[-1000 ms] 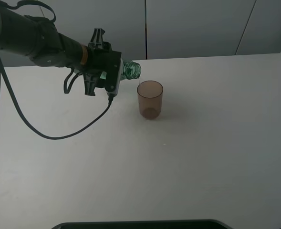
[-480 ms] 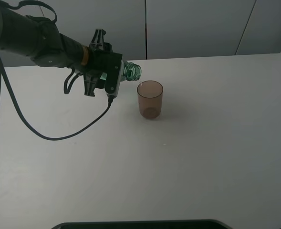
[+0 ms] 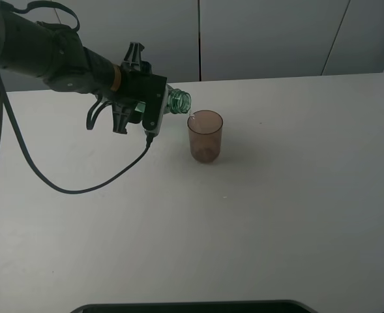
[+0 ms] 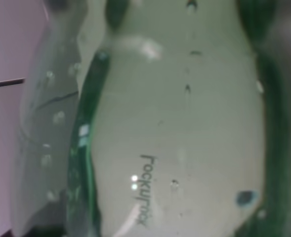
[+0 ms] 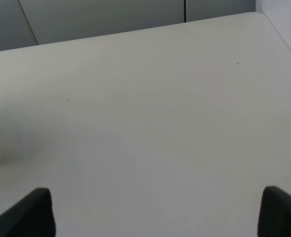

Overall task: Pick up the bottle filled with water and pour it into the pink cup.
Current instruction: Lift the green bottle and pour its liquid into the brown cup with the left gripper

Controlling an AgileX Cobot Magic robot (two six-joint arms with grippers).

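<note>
My left gripper (image 3: pixel 154 105) is shut on the green-tinted bottle (image 3: pixel 178 101) and holds it tipped almost flat. The open neck points right, just above the near-left rim of the pink cup (image 3: pixel 205 135). A thin trickle runs from the mouth to that rim. The cup stands upright on the white table (image 3: pixel 276 195) with a little liquid at its bottom. In the left wrist view the bottle (image 4: pixel 175 123) fills the picture, wet with droplets. My right gripper (image 5: pixel 155 212) is open over bare table, its two dark fingertips (image 5: pixel 31 212) far apart.
A black cable (image 3: pixel 81 186) hangs from the left arm and loops over the table at the left. A dark edge (image 3: pixel 192 306) runs along the table's front. Grey wall panels stand behind the table's far edge.
The bottle's mouth has dipped slightly lower and a touch to the left, tilting a bit more toward the cup. The cup has stayed in place.
</note>
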